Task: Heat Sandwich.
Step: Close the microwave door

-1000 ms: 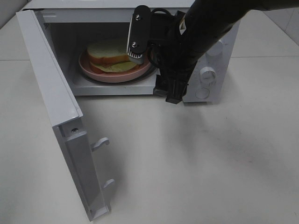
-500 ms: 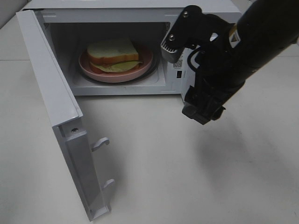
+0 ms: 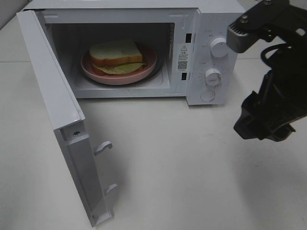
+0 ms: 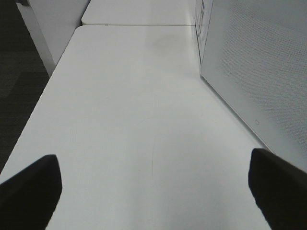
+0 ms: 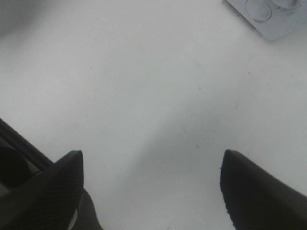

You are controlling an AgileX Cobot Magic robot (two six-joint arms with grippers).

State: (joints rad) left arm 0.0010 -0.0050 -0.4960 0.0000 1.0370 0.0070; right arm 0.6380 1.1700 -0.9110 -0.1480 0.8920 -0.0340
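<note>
1. Drawing back from where it was a second ago, at the oven mouth just beside the sandwich (image 3: 116, 56), the right pincer (image 5: 149, 182) is now hanging over bare bench (image 3: 182, 167) to the right of the microwave (image 3: 206, 28).
2. That sandwich is lying on a pink plate (image 3: 146, 72), and the plate is sitting inside the microwave cavity, so the loading step is looking finished.
3. Nothing is blocking the opening now; the door (image 3: 53, 105) is standing wide open, swung out to the left.
4. Two dials (image 3: 218, 47) on the front panel are showing untouched and unobstructed.
5. In its wrist view the right pincer is gaping, with nothing between its tips.
6. Off to the left and outside the high view, the left pincer (image 4: 153, 187) is also spread wide and carrying nothing, hovering over the bench.
7. Judging from this, shutting the door is coming next, then turning a dial; the left arm is looking better placed for the door.
</note>
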